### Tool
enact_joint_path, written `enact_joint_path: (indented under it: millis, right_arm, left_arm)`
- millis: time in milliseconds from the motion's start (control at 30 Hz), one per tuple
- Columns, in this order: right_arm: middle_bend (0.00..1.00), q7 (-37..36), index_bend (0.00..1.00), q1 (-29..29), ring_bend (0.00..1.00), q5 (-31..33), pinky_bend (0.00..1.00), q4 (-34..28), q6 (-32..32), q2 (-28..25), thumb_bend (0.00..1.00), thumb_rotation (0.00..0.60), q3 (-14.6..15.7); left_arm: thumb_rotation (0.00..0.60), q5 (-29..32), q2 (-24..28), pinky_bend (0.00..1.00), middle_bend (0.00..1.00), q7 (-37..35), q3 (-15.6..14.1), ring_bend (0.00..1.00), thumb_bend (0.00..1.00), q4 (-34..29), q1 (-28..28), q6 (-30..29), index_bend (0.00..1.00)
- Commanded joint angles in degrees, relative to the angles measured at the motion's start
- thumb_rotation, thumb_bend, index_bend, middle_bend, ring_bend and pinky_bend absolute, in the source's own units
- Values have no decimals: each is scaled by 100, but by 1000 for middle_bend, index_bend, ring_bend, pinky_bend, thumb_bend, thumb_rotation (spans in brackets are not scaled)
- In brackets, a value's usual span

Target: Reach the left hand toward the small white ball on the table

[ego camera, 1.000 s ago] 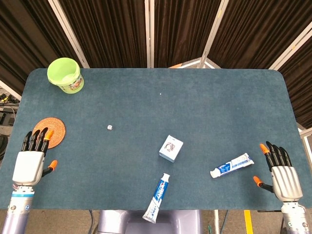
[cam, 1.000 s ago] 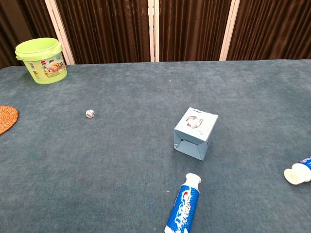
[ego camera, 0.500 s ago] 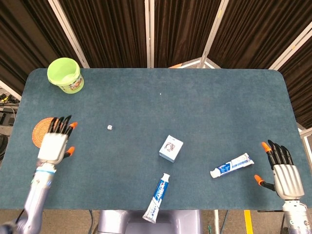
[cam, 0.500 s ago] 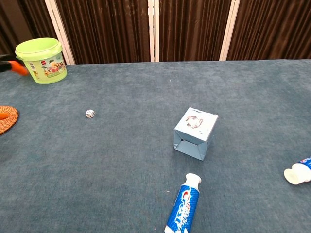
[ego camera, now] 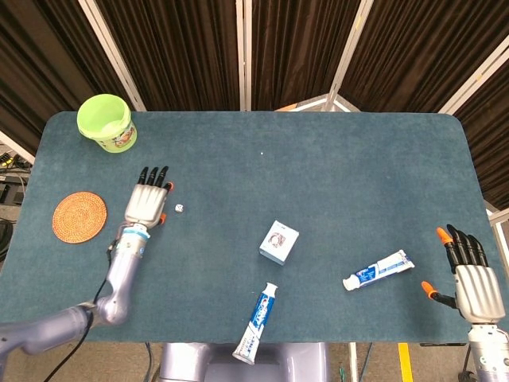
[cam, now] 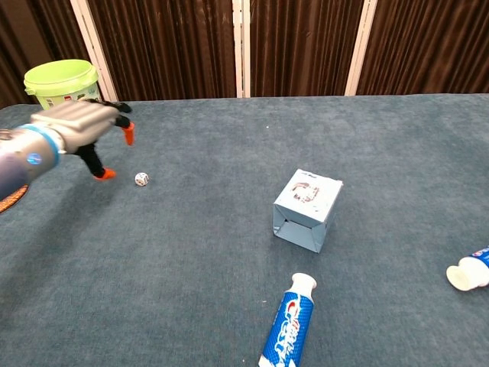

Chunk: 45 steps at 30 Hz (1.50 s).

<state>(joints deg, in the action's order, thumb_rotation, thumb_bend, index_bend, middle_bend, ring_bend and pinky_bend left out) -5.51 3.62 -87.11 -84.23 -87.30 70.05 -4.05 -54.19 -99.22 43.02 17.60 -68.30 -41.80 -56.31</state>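
Note:
The small white ball point(ego camera: 180, 208) point(cam: 141, 179) lies on the blue table, left of centre. My left hand point(ego camera: 148, 202) point(cam: 82, 125) hovers just left of it, palm down, fingers spread and holding nothing; its thumb tip is a short gap from the ball. My right hand point(ego camera: 472, 278) rests open at the table's front right corner, far from the ball, and shows only in the head view.
A green bucket point(ego camera: 107, 122) point(cam: 66, 94) stands at the back left. A woven coaster point(ego camera: 79, 216) lies left of my left hand. A small white box point(ego camera: 278, 242) point(cam: 307, 209) sits mid-table, with two toothpaste tubes point(ego camera: 256, 322) point(ego camera: 378, 270) near the front edge.
My left hand has swept from the front left corner, over the coaster, rightward and forward to beside the ball. My right hand has stayed about where it was.

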Motion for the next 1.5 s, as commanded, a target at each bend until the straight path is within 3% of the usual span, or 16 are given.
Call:
enact_joint_path:
  millis: [33, 533, 1033, 1233, 1500]
  right_arm:
    - [0, -5, 0, 3, 0, 28, 0, 22, 19, 5, 78, 600, -9]
    - [0, -93, 0, 0, 0, 40, 0, 26, 22, -19, 78, 600, -22]
    - [0, -132, 0, -22, 0, -7, 0, -19, -23, -41, 78, 600, -4]
    - [0, -153, 0, -22, 0, 21, 0, -23, -9, -57, 78, 600, -18]
    - [0, -142, 0, -28, 0, 12, 0, -25, -24, -51, 78, 600, -16]
  left_arm:
    - [600, 183, -235, 0, 0, 108, 6, 0, 275, 298, -228, 168, 358]
    - [600, 695, -762, 0, 0, 298, -74, 0, 298, 1117, -668, 435, 409]
    - [600, 810, -839, 0, 0, 329, -220, 0, 373, 1232, -743, 406, 463]
    - [600, 652, -794, 0, 0, 109, -249, 0, 470, 1101, -723, 302, 577]
    - [600, 328, -451, 0, 0, -62, -288, 0, 471, 420, -636, -12, 588]
